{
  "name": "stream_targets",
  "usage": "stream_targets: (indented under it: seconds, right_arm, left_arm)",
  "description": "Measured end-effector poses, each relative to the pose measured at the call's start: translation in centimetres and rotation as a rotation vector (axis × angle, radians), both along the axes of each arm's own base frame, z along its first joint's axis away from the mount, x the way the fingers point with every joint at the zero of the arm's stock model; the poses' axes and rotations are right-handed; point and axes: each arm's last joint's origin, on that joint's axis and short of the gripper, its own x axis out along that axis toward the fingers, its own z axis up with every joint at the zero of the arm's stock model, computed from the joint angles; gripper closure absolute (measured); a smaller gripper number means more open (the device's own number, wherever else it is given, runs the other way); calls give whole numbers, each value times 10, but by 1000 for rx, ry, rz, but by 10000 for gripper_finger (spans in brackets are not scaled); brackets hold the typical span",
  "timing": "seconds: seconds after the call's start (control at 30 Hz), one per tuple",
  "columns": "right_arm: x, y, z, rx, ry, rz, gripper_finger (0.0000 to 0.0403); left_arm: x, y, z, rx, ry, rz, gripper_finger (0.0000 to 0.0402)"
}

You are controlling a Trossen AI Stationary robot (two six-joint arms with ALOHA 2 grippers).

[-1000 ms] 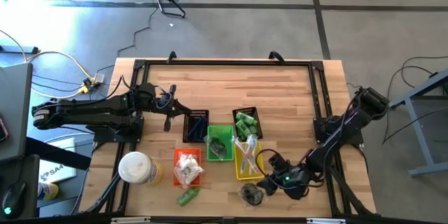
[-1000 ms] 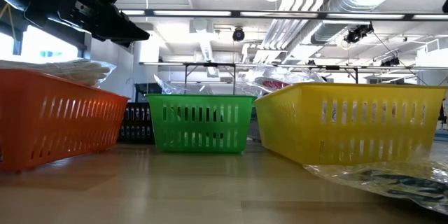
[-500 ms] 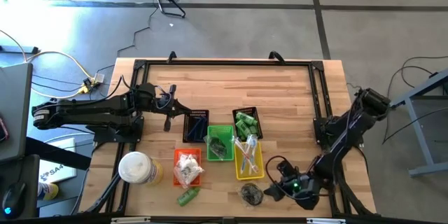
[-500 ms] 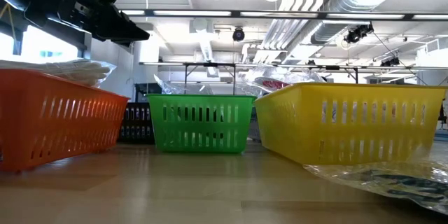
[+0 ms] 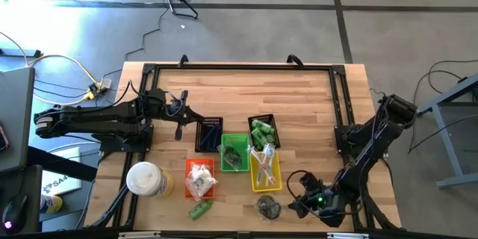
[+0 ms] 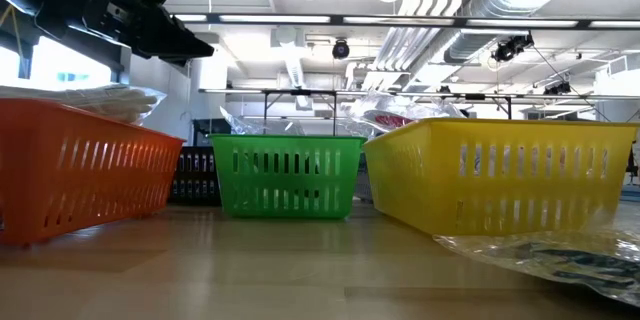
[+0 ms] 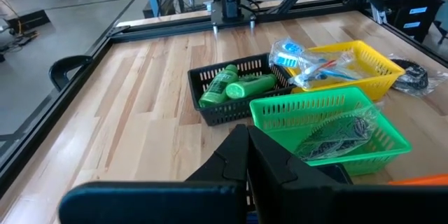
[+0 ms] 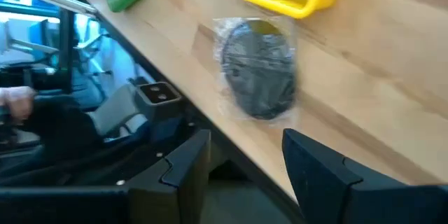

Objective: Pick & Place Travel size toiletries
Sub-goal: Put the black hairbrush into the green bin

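Observation:
A dark round piece in clear wrap [image 8: 257, 70] [image 5: 267, 206] lies flat on the table by the near edge, just in front of the yellow basket [image 5: 265, 170]. My right gripper [image 8: 241, 175] [image 5: 293, 207] hangs open to its right, over the near edge, with nothing between its fingers. A green tube [image 5: 200, 210] lies on the table in front of the orange basket [image 5: 200, 179]. More green tubes [image 7: 234, 86] lie in a black basket [image 5: 264, 132]. My left gripper [image 7: 245, 161] [image 5: 179, 129] waits shut at the table's left, above the wood.
A green basket [image 5: 234, 151] with a wrapped item and a second black basket [image 5: 209, 134] stand mid-table. The yellow basket holds wrapped sticks. A large round white-and-yellow container [image 5: 148, 179] stands at the near left. The far half of the table [image 5: 246, 93] is bare wood.
My right gripper has gone toward the table's near edge and a little to the right, away from the yellow basket, and has stayed open. The wrapped dark piece has kept its place.

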Motion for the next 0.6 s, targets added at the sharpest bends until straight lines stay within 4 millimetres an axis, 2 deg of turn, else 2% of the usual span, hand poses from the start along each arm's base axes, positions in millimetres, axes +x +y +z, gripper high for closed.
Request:
stream_targets:
  seconds: [0.3,0.6]
  right_arm:
    - [1,7,-20,1,119,70,232]
    - [0,4,-22,-37,132,74,232]
  left_arm:
    - [0,0,0,2,-3,1,401]
    - [0,0,0,-9,-2,2,401]
